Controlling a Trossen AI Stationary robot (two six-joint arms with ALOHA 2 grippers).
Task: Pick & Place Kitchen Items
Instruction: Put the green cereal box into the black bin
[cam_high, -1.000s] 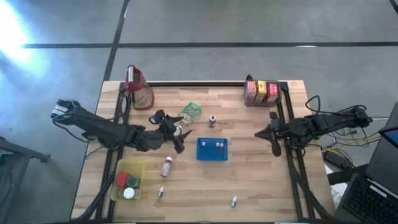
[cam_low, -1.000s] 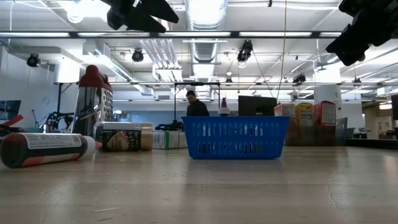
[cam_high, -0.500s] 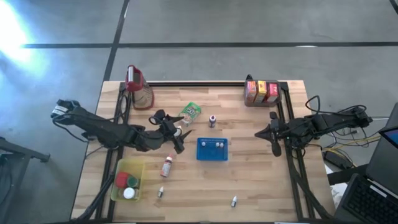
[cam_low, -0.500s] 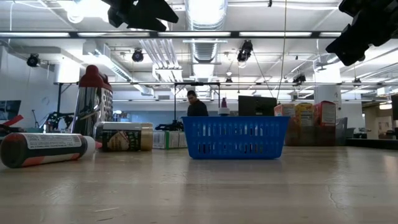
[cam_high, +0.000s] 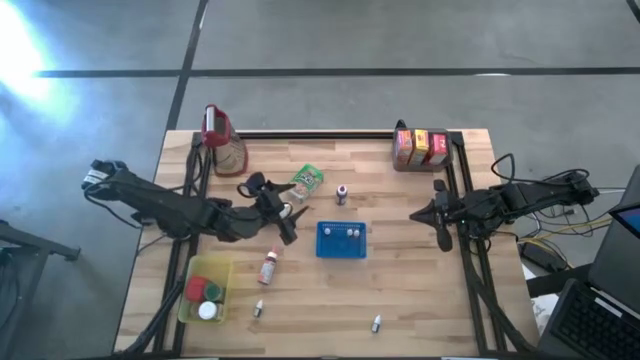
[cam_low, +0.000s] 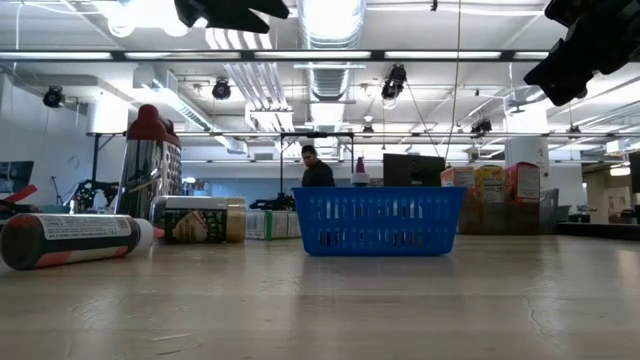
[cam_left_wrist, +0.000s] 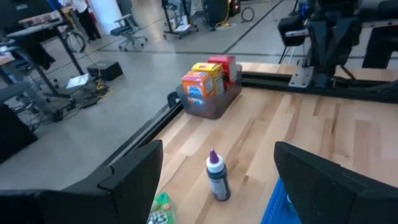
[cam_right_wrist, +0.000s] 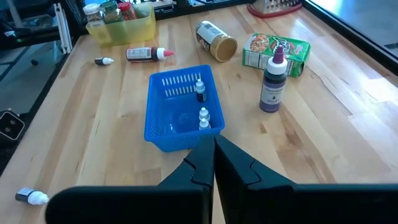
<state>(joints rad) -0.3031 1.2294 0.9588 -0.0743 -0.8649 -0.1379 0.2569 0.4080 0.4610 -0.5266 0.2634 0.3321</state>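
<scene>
Red bottle (cam_high: 268, 267) flat, white cap toward blue tray (cam_high: 341, 252).

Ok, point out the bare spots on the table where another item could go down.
Bare wood: between the blue tray and the right pincer, and the near strip around the small bottle. Crowded: the left pincer over the tin, green packet and purple bottle.

Small groceries (cam_high: 307, 180) scattered across table (cam_high: 420, 300)
</scene>
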